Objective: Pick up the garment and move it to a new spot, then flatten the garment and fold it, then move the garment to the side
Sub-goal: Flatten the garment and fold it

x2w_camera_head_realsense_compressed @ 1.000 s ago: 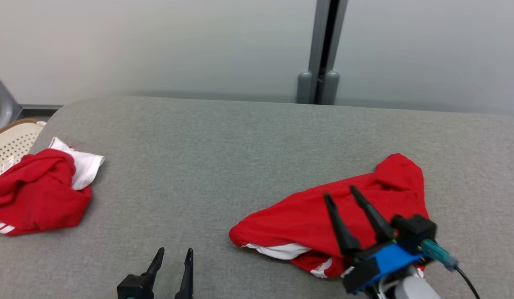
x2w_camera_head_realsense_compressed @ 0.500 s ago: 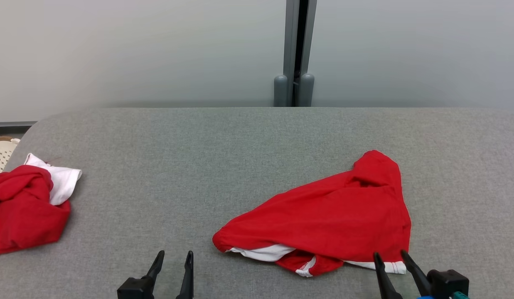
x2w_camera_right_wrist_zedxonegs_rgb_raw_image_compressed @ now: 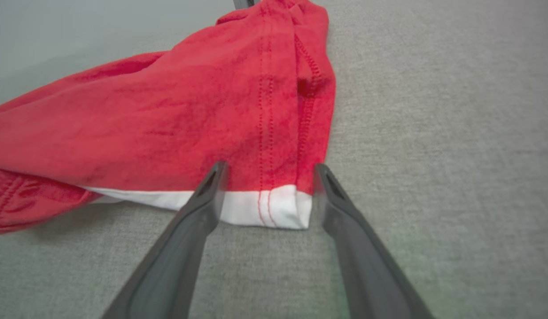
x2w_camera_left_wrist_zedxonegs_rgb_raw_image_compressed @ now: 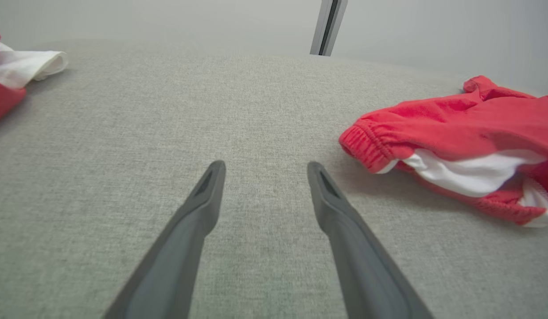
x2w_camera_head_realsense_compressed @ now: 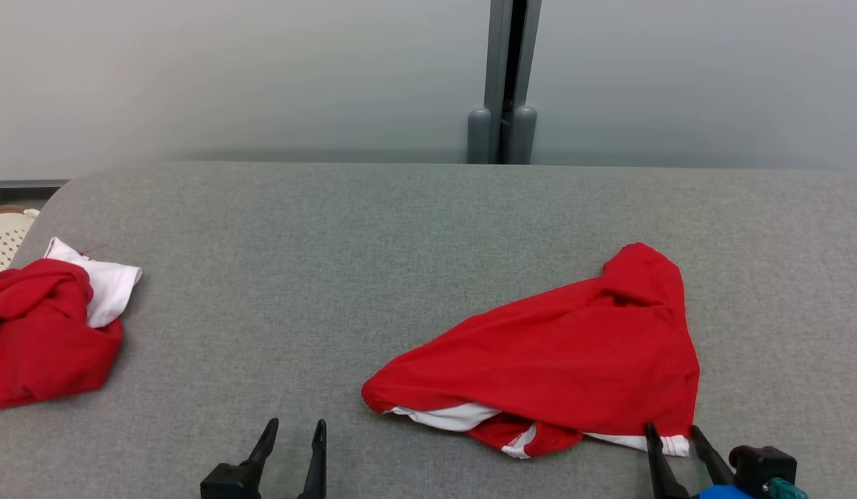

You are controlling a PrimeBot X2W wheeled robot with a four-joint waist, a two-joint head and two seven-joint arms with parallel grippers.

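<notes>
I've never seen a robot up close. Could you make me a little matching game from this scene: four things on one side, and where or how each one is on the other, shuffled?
Things
1. left gripper
2. right gripper
3. grey post
4. basket

Places or states
A. behind the far edge of the table
B. open, at the white hem of the garment
C. off the table's left end
D. open, over bare table

Pairs: 1-D, 2-B, 3-A, 4-C
</notes>
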